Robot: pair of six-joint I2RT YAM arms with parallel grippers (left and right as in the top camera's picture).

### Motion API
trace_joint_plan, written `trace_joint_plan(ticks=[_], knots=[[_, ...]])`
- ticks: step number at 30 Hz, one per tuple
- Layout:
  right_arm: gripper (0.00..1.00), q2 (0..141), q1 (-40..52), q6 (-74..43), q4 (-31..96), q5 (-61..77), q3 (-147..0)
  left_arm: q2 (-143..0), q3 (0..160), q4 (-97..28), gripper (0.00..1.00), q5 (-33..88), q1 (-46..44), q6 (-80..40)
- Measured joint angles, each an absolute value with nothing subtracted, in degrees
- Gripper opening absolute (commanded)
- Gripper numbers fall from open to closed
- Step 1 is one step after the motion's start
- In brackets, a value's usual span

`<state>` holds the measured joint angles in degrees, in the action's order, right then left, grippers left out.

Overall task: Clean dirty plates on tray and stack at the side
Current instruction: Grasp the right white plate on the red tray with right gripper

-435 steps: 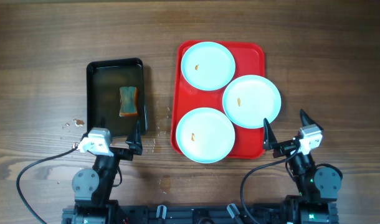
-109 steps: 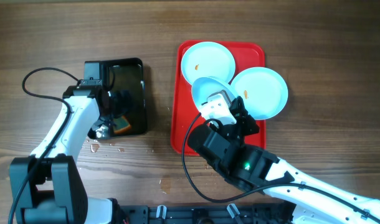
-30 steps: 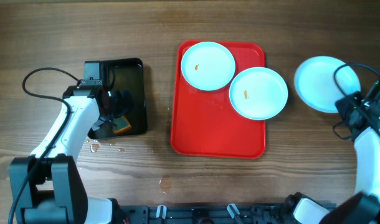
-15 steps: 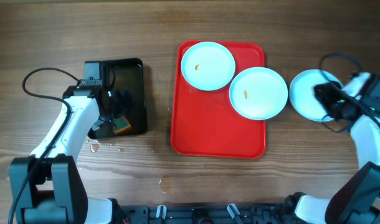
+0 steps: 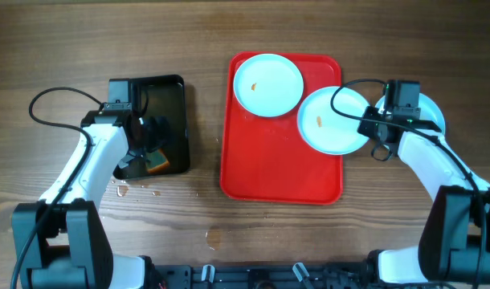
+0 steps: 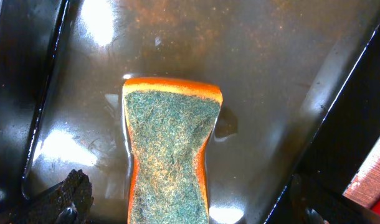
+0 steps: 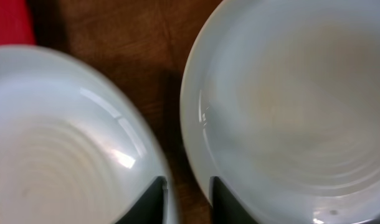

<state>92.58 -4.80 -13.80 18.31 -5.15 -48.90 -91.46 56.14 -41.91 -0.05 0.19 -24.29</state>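
Plates, three in all, are pale blue and round with raised rims. The far plate (image 5: 267,84) lies wholly inside the red tray (image 5: 269,172) at its far end, with a small orange smear near its middle. The overhanging plate (image 5: 332,120) sits at the tray's right side with its edge out past the rim, and it is also smeared orange. The third plate (image 5: 435,112) lies off the tray on the wood just to the right, parted from the overhanging plate by a strip of table and largely under the right arm. The right gripper (image 5: 375,127) hangs over that strip; in its wrist view the fingers (image 7: 154,198) stand narrowly apart, one by each plate's edge, and I cannot tell whether they pinch a rim. One smaller black tray (image 5: 161,88) lies well left of the red tray, holding shallow water and a single sponge (image 6: 170,149), orange with a green scouring face. The left gripper (image 6: 190,199) hovers over the sponge with its jaws spread wide, grasping nothing. Water drops (image 5: 136,191) speckle the wood by the black tray's near edge. The table (image 5: 84,40) is dark brown planked wood that fills the overhead view, and a black cable trails from each arm.
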Motion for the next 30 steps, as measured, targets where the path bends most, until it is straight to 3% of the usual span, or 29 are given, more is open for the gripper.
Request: trace_joint_plan(ticks=[12,20,21,23,24,30], knots=[[0.04,83.9,-2.6,-15.6,38.3,6.4,-48.9,-91.5,56.1,-41.9,1.00,-0.1,0.2,-24.3],[0.05,84.3,8.1,-16.4,36.2,7.9,-48.9,-91.5,56.1,-41.9,1.00,-0.1,0.2,-24.3],[0.10,85.2,9.0,-17.4,36.2,7.9,-48.9,-91.5,56.1,-41.9,1.00,-0.1,0.2,-24.3],[0.33,87.4,9.7,-19.3,36.4,8.1,-48.9,-91.5,56.1,-41.9,1.00,-0.1,0.2,-24.3],[0.36,88.8,9.8,-20.7,36.7,8.4,-48.9,-91.5,56.1,-41.9,1.00,-0.1,0.2,-24.3],[0.31,89.4,9.8,-16.9,33.5,8.6,-48.9,-91.5,56.1,-41.9,1.00,-0.1,0.2,-24.3]])
